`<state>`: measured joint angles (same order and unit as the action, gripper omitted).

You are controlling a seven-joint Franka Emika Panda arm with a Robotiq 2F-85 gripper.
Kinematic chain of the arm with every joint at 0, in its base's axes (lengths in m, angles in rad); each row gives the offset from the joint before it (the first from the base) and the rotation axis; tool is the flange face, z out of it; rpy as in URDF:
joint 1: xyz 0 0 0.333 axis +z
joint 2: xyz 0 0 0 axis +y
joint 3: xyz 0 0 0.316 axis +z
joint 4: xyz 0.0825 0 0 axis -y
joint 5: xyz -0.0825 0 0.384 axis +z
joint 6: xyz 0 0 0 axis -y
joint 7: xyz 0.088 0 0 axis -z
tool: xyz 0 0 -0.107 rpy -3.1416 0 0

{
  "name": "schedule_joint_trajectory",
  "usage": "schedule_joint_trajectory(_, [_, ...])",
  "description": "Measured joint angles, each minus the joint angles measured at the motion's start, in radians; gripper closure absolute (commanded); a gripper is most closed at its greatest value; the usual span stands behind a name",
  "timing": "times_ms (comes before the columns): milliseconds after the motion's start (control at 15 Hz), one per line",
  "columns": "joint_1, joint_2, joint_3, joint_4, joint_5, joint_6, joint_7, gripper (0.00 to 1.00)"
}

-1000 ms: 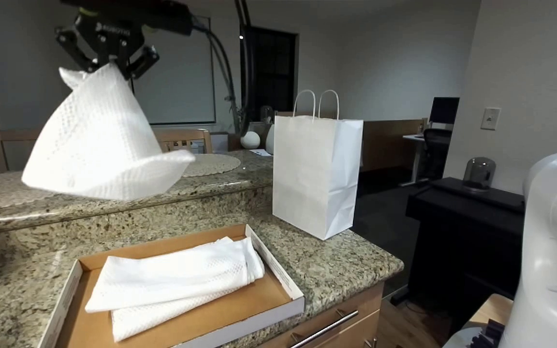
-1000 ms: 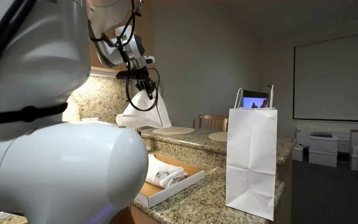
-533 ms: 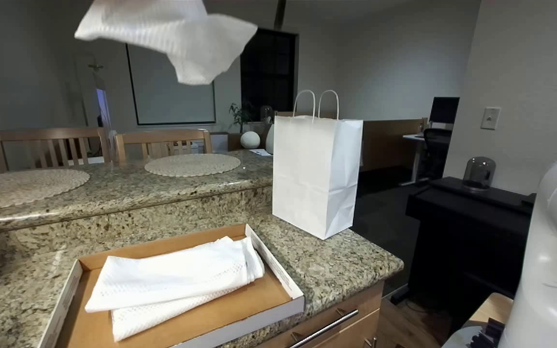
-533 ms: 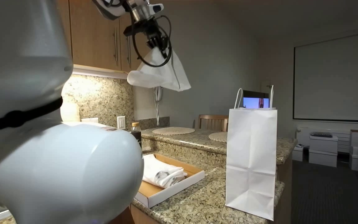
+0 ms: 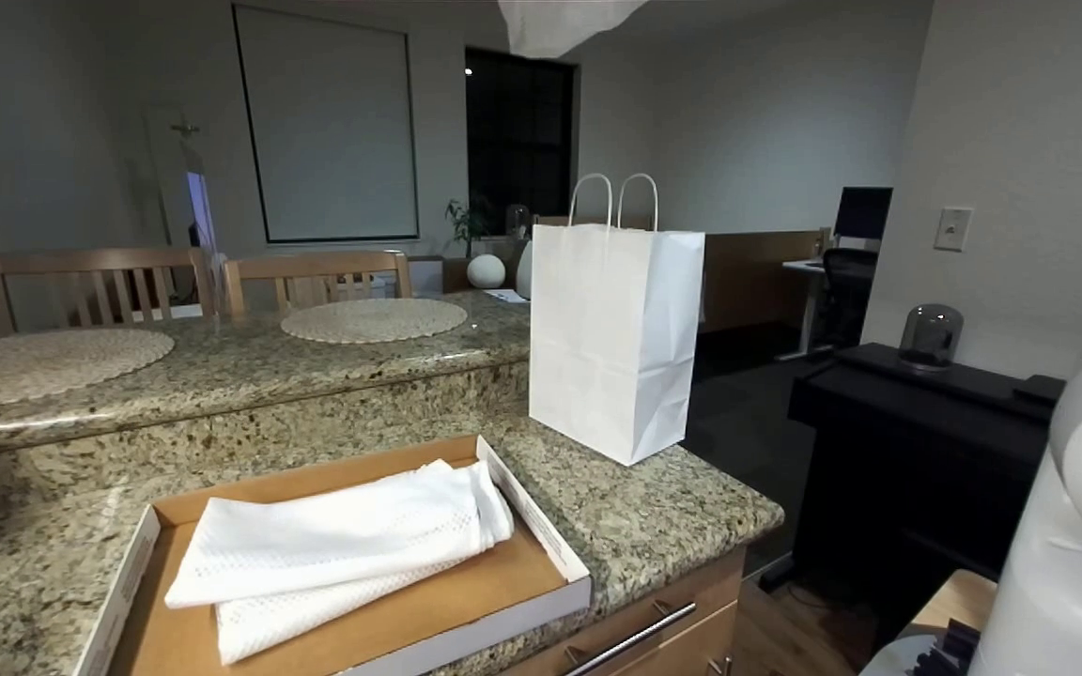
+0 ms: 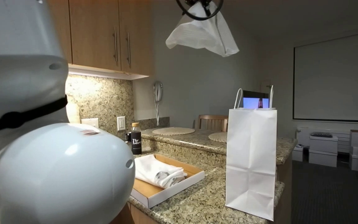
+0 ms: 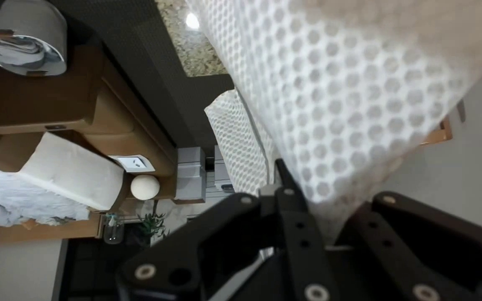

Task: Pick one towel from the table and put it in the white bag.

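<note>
High above the speckled granite table, a white towel hangs from my gripper, spread out and loose below. In an exterior view only the lower tip of the towel shows at the top edge, and the gripper is out of frame. The wrist view has my gripper shut on the perforated towel, which covers one finger. The white bag stands upright on the counter, handles up. In an exterior view the towel is above and left of the white bag.
A shallow cardboard tray with more folded white towels lies beside the bag. Behind rises a raised granite ledge with round placemats. A dark bottle stands behind the tray. Wooden cabinets hang above.
The gripper and its towel have risen and moved sideways toward the bag, leaving most of an exterior view. The bag, tray and tray towels stay put. The grip on the towel holds.
</note>
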<state>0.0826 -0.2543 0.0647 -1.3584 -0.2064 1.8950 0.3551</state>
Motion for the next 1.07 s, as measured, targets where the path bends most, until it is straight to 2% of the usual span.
schedule_joint_trajectory(267, [-0.027,0.041,-0.175,0.014,0.131,0.000,-0.194,0.92])
schedule_joint_trajectory(467, [-0.027,0.100,-0.257,0.008,0.241,-0.004,-0.315,0.92])
schedule_joint_trajectory(800, [-0.027,0.197,-0.337,0.003,0.452,-0.095,-0.481,0.92])
schedule_joint_trajectory(1067, [-0.026,0.213,-0.344,-0.017,0.502,-0.199,-0.549,0.92])
